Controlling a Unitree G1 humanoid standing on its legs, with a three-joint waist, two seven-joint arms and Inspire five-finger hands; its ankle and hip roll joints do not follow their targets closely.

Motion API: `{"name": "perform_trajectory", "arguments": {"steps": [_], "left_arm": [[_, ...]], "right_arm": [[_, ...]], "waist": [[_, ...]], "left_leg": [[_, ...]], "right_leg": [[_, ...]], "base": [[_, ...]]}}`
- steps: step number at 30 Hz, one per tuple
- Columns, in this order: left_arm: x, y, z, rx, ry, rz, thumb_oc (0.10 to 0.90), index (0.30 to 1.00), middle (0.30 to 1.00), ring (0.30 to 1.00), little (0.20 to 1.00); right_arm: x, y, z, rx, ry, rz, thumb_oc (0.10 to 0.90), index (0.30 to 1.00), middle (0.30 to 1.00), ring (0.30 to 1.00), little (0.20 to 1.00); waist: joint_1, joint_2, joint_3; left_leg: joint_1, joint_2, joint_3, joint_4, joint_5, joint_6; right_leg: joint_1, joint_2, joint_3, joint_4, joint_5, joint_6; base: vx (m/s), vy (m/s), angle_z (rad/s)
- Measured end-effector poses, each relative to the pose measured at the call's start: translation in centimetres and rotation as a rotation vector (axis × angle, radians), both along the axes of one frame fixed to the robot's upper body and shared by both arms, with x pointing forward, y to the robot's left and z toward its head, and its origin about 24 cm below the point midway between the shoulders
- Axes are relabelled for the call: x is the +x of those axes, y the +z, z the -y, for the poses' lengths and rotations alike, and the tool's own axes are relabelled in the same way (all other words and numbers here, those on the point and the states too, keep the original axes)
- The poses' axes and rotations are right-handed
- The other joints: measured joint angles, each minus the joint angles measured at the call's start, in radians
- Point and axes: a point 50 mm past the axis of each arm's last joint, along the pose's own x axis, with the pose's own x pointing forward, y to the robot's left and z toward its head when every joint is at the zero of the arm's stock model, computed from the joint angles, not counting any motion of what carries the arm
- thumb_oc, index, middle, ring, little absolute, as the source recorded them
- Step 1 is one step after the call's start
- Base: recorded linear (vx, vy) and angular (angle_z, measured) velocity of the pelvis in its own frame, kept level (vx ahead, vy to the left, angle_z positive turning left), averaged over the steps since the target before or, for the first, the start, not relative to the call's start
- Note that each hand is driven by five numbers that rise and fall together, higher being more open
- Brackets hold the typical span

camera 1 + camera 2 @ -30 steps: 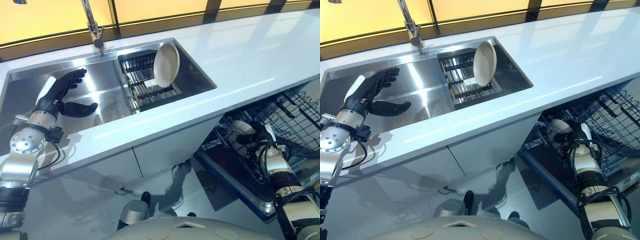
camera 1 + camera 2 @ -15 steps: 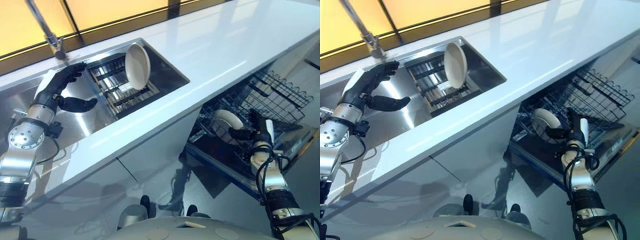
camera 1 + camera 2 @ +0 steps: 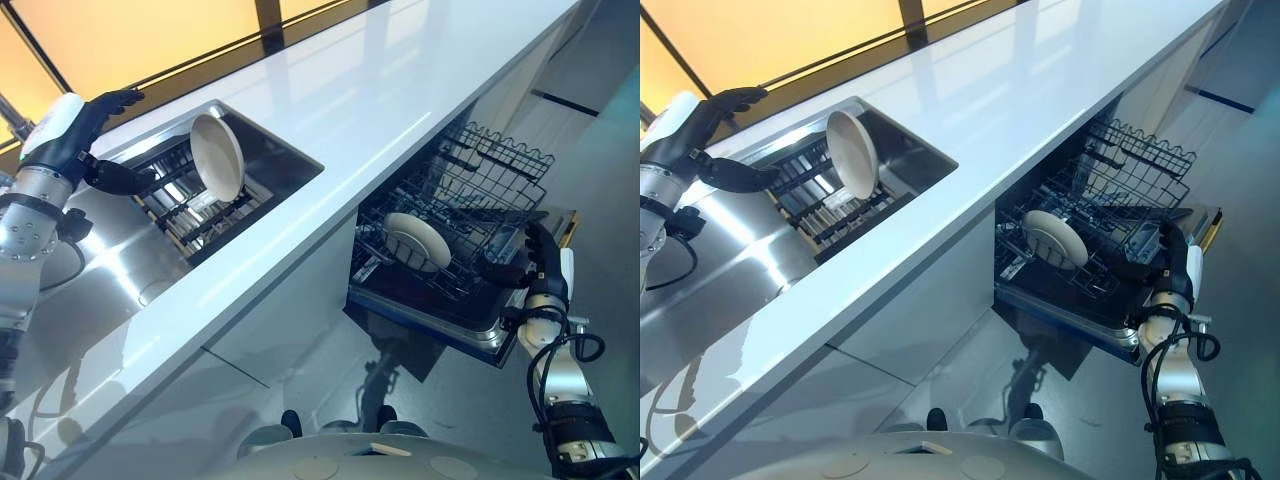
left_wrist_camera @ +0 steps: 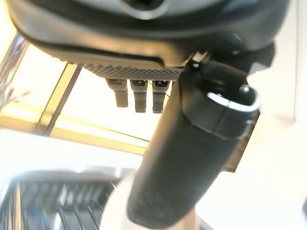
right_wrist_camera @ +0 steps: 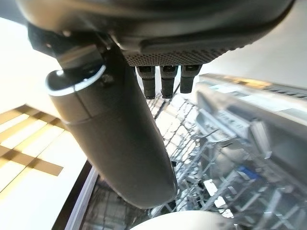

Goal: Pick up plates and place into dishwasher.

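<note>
One plate (image 3: 415, 240) stands racked, just clear of the right hand (image 3: 540, 262), fingers relaxed. Next: the left hand (image 3: 75, 135), fingers spread beside the sink plate (image 3: 217, 156), must grasp it.

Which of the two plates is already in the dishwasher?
The cream round plate standing in the dishwasher's wire rack; the other cream plate leans in the sink's dish rack.

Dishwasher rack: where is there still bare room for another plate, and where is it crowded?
In the dishwasher rack, wire rows beside the standing plate, toward the right hand, look bare. The far basket end is dense with raised wires. The sink rack holds one plate, near the left hand.
</note>
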Motion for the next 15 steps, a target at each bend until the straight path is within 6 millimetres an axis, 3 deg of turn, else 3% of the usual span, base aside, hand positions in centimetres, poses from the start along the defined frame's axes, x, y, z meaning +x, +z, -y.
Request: {"name": "perform_trajectory", "arguments": {"steps": [3,7,15], "left_arm": [[0.4,1.4,-1.2,0.145,0.069,-0.027,0.800,0.900,0.900,0.900,0.900],[1.2,3.6,-1.3,0.345,0.111,-0.034,0.800,0.900,0.900,0.900,0.900],[2.7,4.5,-1.2,0.561,0.158,-0.041,0.800,0.900,0.900,0.900,0.900]], "right_arm": [[-1.2,-1.5,-0.8,0.098,-0.016,0.003,0.800,0.900,0.900,0.900,0.900],[-2.8,-3.7,-2.6,0.158,0.037,-0.055,0.800,0.900,0.900,0.900,0.900],[-2.9,-4.3,-6.4,0.186,0.270,-0.088,0.800,0.900,0.900,0.900,0.900]], "waist": [[-0.030,0.000,-0.006],[-0.054,0.001,-0.012],[-0.118,0.015,-0.019]], "left_leg": [[0.001,0.000,0.019,-0.001,-0.003,0.000],[0.002,-0.004,0.060,-0.001,-0.008,0.002],[0.000,-0.016,0.107,0.000,-0.017,0.011]], "right_leg": [[-0.011,0.000,0.015,0.000,0.003,0.001],[-0.034,0.000,0.059,0.000,0.014,0.004],[-0.097,-0.003,0.137,0.043,0.023,0.010]], "base": [[-0.01,0.056,-0.19],[0.00,0.064,-0.31],[0.00,0.109,-0.29]]}}
